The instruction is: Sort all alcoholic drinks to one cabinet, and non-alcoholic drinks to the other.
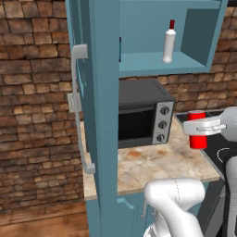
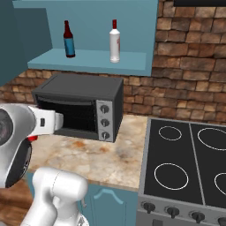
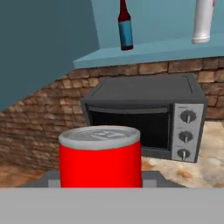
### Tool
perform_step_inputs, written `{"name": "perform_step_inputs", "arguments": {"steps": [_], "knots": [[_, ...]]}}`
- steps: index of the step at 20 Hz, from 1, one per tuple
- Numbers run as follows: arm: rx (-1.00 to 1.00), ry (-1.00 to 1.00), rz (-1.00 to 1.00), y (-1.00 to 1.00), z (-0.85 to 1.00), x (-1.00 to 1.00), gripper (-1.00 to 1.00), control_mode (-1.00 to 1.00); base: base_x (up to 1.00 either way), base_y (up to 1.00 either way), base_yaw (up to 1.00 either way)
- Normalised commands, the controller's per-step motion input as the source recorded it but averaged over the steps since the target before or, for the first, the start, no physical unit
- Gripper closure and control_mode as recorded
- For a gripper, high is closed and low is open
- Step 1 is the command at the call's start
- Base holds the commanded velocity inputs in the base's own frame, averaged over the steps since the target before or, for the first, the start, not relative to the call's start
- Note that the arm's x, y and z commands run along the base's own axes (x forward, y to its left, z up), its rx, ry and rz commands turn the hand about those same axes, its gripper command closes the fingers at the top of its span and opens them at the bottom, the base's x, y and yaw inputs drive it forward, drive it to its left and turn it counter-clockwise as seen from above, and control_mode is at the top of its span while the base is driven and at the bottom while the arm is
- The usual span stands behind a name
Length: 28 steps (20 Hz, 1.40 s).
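Note:
My gripper (image 1: pixel 199 127) is shut on a plain red can (image 1: pixel 197 131) with a silver top, held upright in front of the toaster oven's left part. In the hand view the can (image 3: pixel 100 158) sits close up between the fingers. A slim pale bottle (image 1: pixel 169 42) with a red cap stands on the shelf of the open upper cabinet (image 1: pixel 152 62). The right base view shows that pale bottle (image 2: pixel 114 42) with a dark bottle (image 2: pixel 68 40) with a blue label to its left. Both bottles also stand high in the hand view, the dark bottle (image 3: pixel 125 26) left of the pale one (image 3: pixel 203 19).
A black toaster oven (image 1: pixel 144 113) sits on the marble counter (image 1: pixel 152 164) below the cabinet. The teal cabinet door (image 1: pixel 90 92) hangs open at the left with a long white handle. A black cooktop (image 2: pixel 185 163) lies right of the counter. Brick wall behind.

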Motion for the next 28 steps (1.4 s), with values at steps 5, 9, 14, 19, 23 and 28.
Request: {"name": "perform_step_inputs", "arguments": {"steps": [5, 9, 14, 19, 23, 28], "knots": [[0.00, 0.02, -0.26, -0.01, 0.01, -0.16, 1.00, -1.00, 0.00, 0.00, 0.00], [0.00, 0.16, -0.18, -0.06, 0.00, -0.14, 1.00, -1.00, 0.00, 0.00, 0.00], [-0.01, 0.23, -0.15, -0.13, 0.02, -0.20, 1.00, -1.00, 0.00, 0.00, 0.00], [-0.06, 0.24, -0.11, -0.19, 0.01, -0.32, 1.00, -1.00, 0.00, 0.00, 0.00], [-0.03, 0.18, -0.04, -0.13, 0.00, -0.35, 1.00, -1.00, 0.00, 0.00, 0.00], [0.00, 0.07, 0.00, -0.02, 0.00, -0.06, 1.00, -1.00, 0.00, 0.00, 0.00]]}}
